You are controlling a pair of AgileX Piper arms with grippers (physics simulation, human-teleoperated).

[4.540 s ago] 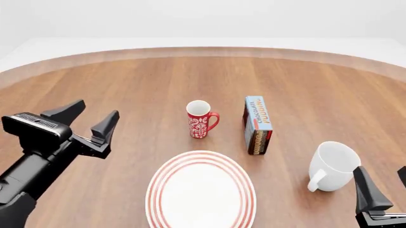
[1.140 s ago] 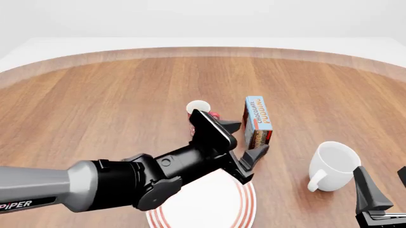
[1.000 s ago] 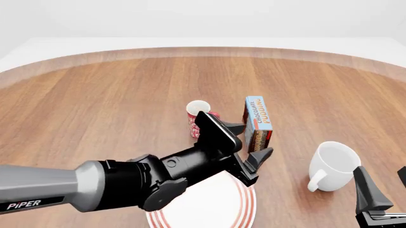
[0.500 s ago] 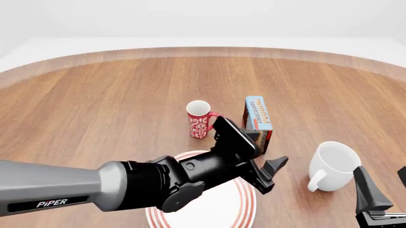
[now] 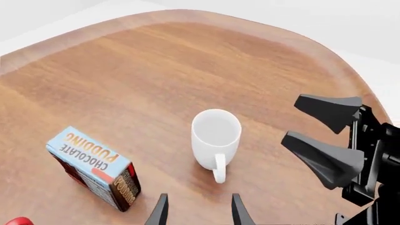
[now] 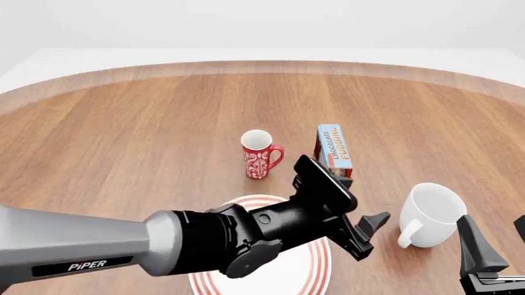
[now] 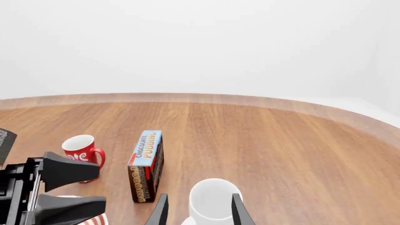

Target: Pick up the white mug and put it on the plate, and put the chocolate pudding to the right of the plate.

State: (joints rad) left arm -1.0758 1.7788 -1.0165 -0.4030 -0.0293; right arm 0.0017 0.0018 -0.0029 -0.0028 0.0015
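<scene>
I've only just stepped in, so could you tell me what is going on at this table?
The left gripper is reaching across over the plate toward the white mug, fingers open and holding nothing. The mug stands upright on the table, right of the plate, untouched. The right gripper waits open just beside the mug. The chocolate pudding stands behind the plate, next to a red mug. Neither task step is done yet.

A bare simulated tabletop scene: round wooden table (image 6: 164,117) against blank white surroundings.
</scene>
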